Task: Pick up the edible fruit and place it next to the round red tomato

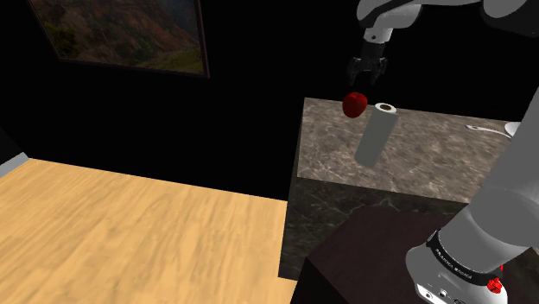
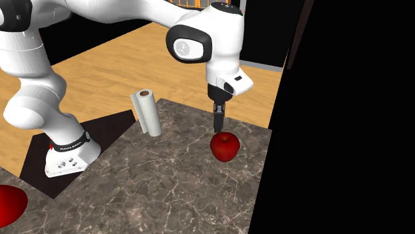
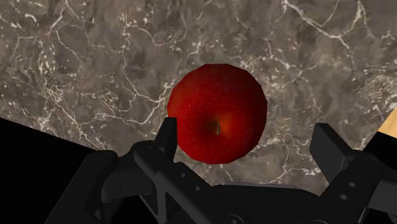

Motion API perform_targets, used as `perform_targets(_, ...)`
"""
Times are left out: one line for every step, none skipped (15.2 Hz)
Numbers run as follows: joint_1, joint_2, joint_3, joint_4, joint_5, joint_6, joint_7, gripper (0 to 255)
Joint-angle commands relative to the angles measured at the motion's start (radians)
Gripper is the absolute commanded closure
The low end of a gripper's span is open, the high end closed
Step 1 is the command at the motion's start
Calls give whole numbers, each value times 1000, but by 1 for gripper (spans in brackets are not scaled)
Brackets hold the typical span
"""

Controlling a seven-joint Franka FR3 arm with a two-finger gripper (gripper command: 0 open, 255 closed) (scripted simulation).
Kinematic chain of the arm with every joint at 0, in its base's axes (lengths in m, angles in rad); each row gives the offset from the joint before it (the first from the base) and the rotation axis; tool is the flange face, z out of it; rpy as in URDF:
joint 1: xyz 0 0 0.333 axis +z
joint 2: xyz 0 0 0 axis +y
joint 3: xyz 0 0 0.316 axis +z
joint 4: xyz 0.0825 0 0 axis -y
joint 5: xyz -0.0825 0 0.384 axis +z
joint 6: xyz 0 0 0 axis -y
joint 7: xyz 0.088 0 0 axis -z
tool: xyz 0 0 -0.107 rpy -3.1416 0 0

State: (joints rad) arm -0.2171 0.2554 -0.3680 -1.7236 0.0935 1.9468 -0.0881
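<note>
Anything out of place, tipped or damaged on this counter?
Nothing stands out. The apple sits whole on the marble counter under the open gripper, and the paper roll stands upright, apart from it.

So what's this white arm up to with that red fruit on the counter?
The white arm's black gripper hangs open just above a red apple that sits on the marbled counter, not yet gripped. A white paper roll stands nearby. What is likely the tomato shows cut off at the second exterior view's lower left.
</note>
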Motion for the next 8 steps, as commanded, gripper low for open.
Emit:
perform_targets(-26,78,-5,86,29,-1,-10,0)
perform_targets(-31,89,-5,99,33,-2,-11,0)
perform_targets(-31,93,-4,90,34,10,-12,0)
perform_targets(-31,96,-4,81,36,22,-14,0)
perform_targets(-31,100,-3,72,38,34,-15,0)
perform_targets(-32,103,-2,64,39,46,-16,0)
perform_targets(-32,107,-1,56,41,58,-17,0)
perform_targets(-32,112,0,48,43,69,-19,0)
